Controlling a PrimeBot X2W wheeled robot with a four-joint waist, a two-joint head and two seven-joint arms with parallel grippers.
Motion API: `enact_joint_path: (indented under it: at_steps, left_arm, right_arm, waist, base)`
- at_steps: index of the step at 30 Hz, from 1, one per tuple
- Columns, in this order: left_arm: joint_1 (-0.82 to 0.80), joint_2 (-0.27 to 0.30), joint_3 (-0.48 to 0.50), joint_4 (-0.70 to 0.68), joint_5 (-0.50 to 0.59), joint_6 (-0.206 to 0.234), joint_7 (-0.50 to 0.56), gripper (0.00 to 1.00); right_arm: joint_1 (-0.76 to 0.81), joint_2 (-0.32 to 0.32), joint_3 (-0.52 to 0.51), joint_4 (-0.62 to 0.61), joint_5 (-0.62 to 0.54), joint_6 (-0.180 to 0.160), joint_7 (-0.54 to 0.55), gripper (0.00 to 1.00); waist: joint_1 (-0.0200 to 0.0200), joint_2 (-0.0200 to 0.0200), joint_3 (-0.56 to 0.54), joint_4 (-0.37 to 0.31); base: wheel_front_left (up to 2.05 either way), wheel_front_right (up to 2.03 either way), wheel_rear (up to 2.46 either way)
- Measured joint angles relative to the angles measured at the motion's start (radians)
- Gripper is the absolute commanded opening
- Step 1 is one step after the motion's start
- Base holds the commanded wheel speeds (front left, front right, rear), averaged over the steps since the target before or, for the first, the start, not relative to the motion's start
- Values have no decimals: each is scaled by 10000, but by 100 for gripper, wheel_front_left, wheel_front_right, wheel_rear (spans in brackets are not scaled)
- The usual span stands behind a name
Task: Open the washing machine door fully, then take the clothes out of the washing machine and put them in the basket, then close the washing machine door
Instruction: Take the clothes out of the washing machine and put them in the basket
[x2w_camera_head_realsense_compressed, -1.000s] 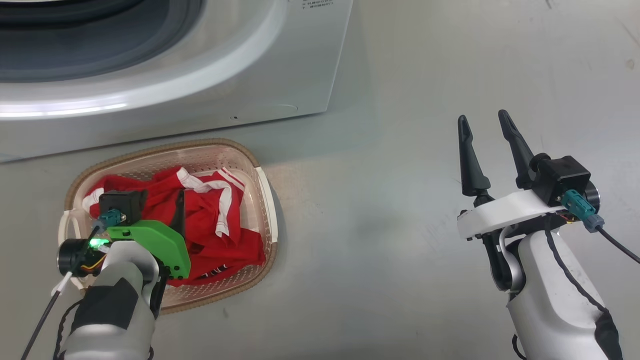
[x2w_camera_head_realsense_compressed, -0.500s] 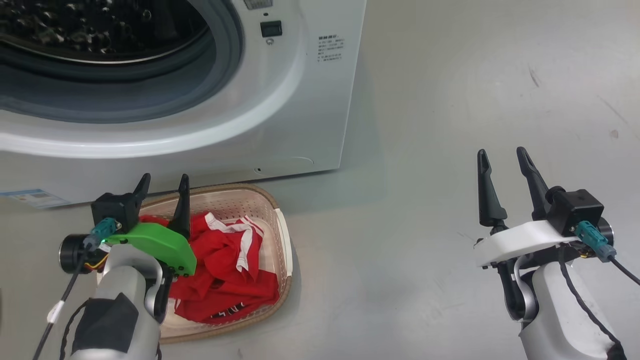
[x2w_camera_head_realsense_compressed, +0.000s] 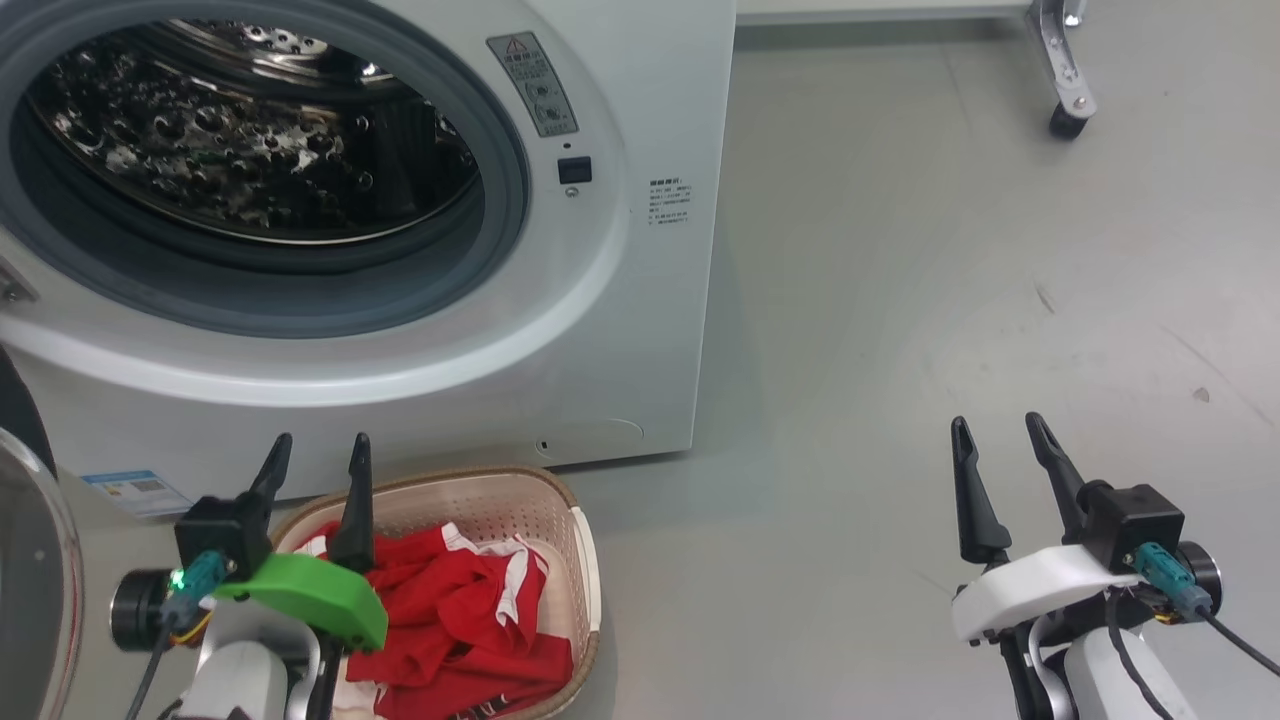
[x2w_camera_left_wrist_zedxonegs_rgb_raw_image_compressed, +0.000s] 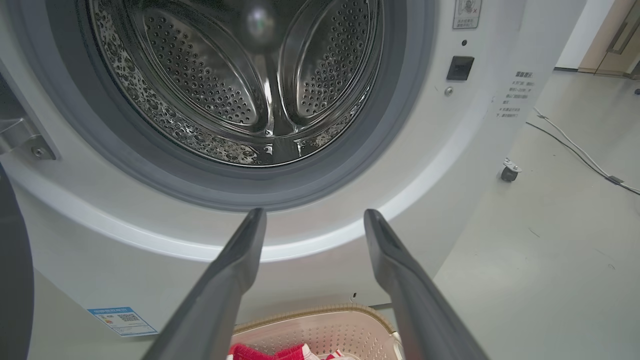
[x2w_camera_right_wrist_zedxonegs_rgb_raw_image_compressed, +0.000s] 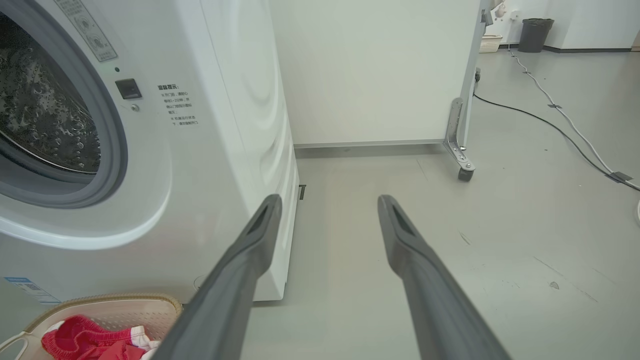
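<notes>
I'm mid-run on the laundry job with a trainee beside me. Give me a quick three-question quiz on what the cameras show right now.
1. True or false: the drum of the washing machine looks empty.
2. The red clothes lie: A) in the drum, B) in the basket, C) half in each.
3. Fill in: the left gripper and the right gripper are both ____, holding nothing.

Key: 1 true; 2 B; 3 open.
</notes>
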Motion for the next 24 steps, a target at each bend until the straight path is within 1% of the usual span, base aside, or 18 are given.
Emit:
enact_joint_path:
  at_steps: [6, 10, 24]
  left_arm:
    - [1271, 6, 107, -577, 48, 169, 2, 100]
    - [1699, 8, 138, -1007, 117, 265, 2, 100]
    - [2578, 12, 284, -2121, 276, 385, 2, 100]
  right_arm:
    - [604, 6, 90, -54, -105, 71, 0, 100]
    - [759, 15, 88, -221, -123, 71, 0, 100]
    - [1034, 31, 86, -589, -182, 69, 0, 100]
  waist:
    - [0, 0, -780, 8]
    - [0, 0, -1117, -3]
    - [0, 1, -1311, -6]
  base:
    - [0, 0, 0]
    - [0, 0, 0]
    - [0, 0, 0]
